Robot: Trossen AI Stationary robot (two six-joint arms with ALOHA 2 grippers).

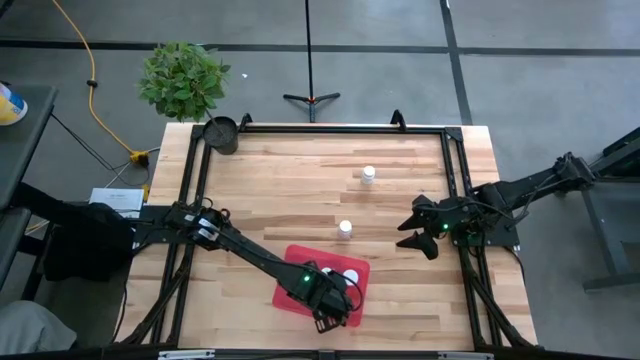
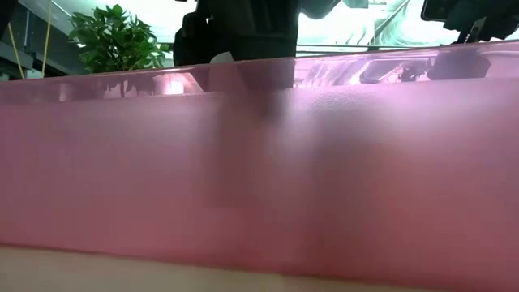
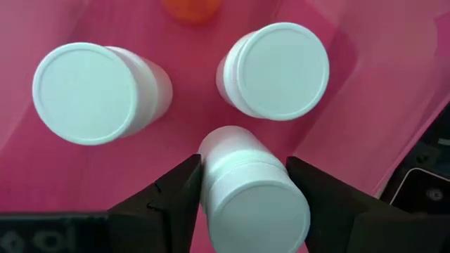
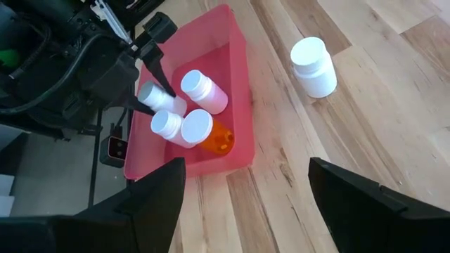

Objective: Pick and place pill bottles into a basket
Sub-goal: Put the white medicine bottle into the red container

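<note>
Plainly unlabelled white bottle (image 3: 246, 190) between left fingers (image 3: 169, 204) (grip unclear) over red basket (image 4: 232, 42); right fingers (image 4: 246, 197) apart, empty.

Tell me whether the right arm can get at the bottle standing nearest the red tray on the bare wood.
Probably yes. The right gripper hangs open over bare wood, and nothing stands between it and that bottle. The left gripper is busy over the red tray, out of the way.
</note>
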